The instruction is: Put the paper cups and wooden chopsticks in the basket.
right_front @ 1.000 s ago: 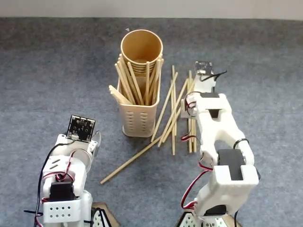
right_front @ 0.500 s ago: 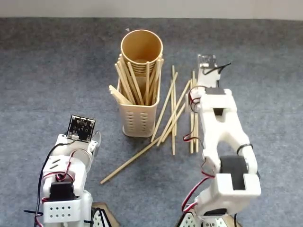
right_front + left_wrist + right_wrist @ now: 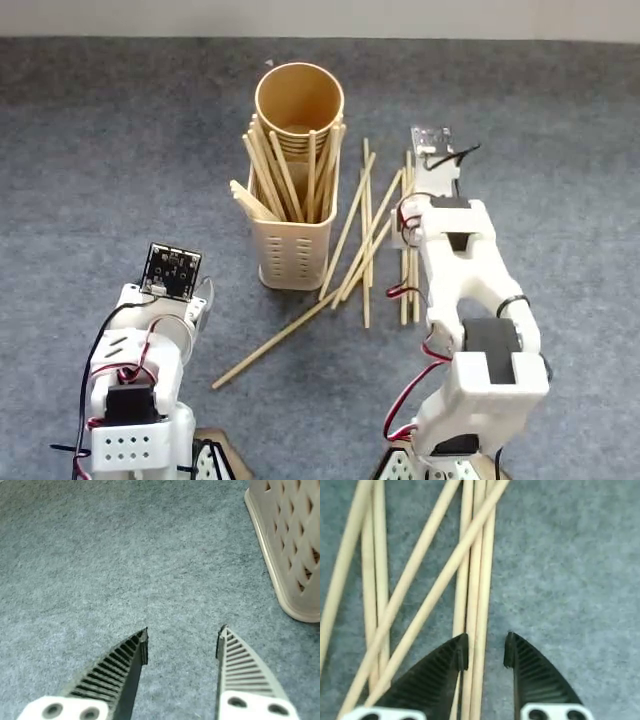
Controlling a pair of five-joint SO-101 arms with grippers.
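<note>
Quick rundown of the table. The beige slotted basket (image 3: pixel 292 250) stands upright in the middle of the grey carpet (image 3: pixel 120 130). The stack of paper cups (image 3: pixel 299 100) sits nested in it at the far end, open side up. A bunch of standing chopsticks (image 3: pixel 285 185) is packed in there too, leaning against the near side of the cups.

Plenty haven't made it in, though. The loose chopsticks (image 3: pixel 365 235) lie fanned out on the carpet just right of the basket, crossing over each other. A single chopstick (image 3: pixel 270 345) lies at an angle from the basket's near corner toward the left arm.

The right arm (image 3: pixel 470 290) is stretched out over the right edge of that pile. In its wrist view, the right gripper (image 3: pixel 485 647) is low over the loose chopsticks (image 3: pixel 480 595). Its fingers are only narrowly apart and straddle one or two of the straight ones. There's still a sliver of carpet showing beside the sticks, so it isn't clamped.

The left arm (image 3: pixel 150 350) sits folded back at the near left, well apart from the basket. The left gripper (image 3: pixel 182 640) is spread wide over bare carpet with nothing between the fingers, and a corner of the basket (image 3: pixel 290 545) shows off to one side.
</note>
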